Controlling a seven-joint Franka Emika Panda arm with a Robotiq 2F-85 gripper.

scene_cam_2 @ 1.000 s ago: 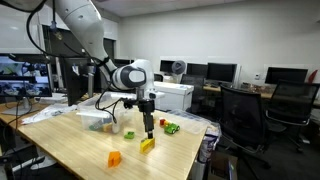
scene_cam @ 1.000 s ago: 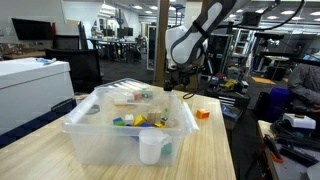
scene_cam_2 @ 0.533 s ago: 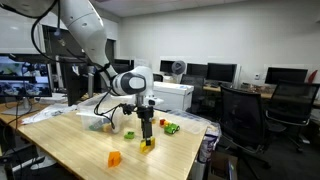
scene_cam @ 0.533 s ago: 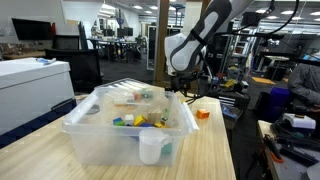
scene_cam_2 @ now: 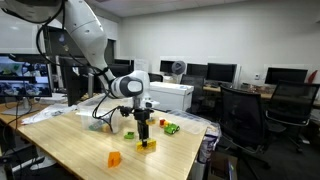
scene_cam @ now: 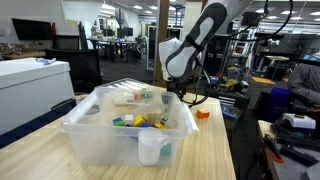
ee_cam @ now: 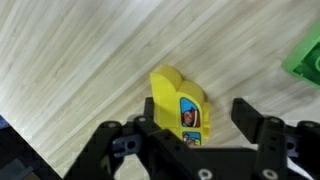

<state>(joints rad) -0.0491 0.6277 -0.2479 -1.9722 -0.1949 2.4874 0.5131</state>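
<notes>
A yellow toy block with a picture sticker (ee_cam: 178, 103) lies on the wooden table. My gripper (ee_cam: 196, 128) is open right over it, one finger on each side, with a gap between the block and the right finger. In an exterior view the gripper (scene_cam_2: 143, 136) hangs straight down, its tips at the yellow block (scene_cam_2: 148, 146). In an exterior view the gripper (scene_cam: 181, 93) sits behind the clear bin, and the yellow block is hidden.
A clear plastic bin (scene_cam: 90, 135) of mixed toys stands on the table, also seen in an exterior view (scene_cam_2: 97, 119). An orange block (scene_cam_2: 114, 158) (scene_cam: 203, 113) and green pieces (scene_cam_2: 172, 128) (ee_cam: 305, 58) lie near the gripper. Office chairs stand past the table edge.
The arm has lowered. The gripper has come down from above the yellow block to around it. The block has turned a little.
</notes>
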